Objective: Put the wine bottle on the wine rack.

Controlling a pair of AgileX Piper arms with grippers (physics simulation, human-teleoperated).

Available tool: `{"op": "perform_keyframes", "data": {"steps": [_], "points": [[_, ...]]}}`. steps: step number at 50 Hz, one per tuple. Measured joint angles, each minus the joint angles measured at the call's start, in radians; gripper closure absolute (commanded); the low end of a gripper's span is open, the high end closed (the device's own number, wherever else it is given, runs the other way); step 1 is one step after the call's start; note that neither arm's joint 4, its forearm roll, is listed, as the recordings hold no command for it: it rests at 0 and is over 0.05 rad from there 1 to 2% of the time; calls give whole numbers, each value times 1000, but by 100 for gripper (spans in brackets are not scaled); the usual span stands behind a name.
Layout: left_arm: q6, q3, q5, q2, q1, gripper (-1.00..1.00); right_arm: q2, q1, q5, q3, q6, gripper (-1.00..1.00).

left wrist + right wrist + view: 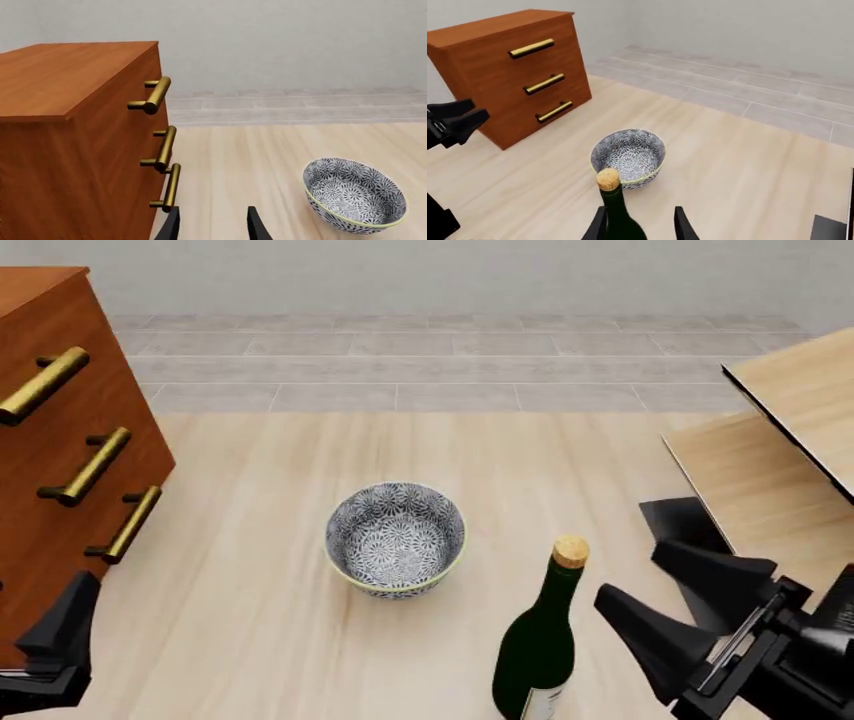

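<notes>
Step in hand, as I judge it: approach to the grasp. The bottle is not yet gripped and nothing is on the rack.

Wine bottle (539,652) stands upright on the tabletop (400,660), near edge, right of centre, with the cork (570,551) on top. A pale label sits low on its body; only a sliver shows and no writing or brand can be read.

Right gripper (667,612) is just beside the bottle on its right, fingers spread apart and empty. In the front view a gap shows between the nearer finger and the glass. The right wrist view has the bottle neck (614,207) rising close to one finger, so it looks lined up or nearly so, but contact cannot be confirmed.

Wine rack (781,440), pale slanted boards with dark edges, stands at the right edge of the tabletop, behind the right gripper and near the bottle.

Left gripper (47,645) sits low at the left, by the drawer cabinet (54,430), well apart from the bottle. Its fingers stand apart in the left wrist view, holding nothing.

Patterned bowl (395,538) sits mid-tabletop, left of and behind the bottle, not touching it.

Next move, by my reckoning: bring the open fingers around the bottle, close firmly, lift straight up, then carry it right and back to the rack boards. The tall, smooth glass could tip or slip if pushed sideways first.
</notes>
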Motion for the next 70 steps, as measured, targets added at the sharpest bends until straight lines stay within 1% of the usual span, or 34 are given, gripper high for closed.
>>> {"op": "perform_keyframes", "data": {"steps": [23, 53, 65, 66, 70], "points": [[5, 0, 15, -15, 10, -100, 196, 64, -179, -2, -18, -100], [3, 0, 11, -15, 22, -100, 372, 112, -339, -28, -19, -100], [6, 0, 14, -15, 25, -100, 412, 125, -378, -30, -11, -100], [6, 0, 14, -15, 25, -100, 414, 125, -381, -29, -10, 100], [7, 0, 12, -14, 25, -100, 420, 125, -388, -28, -12, 100]]}}
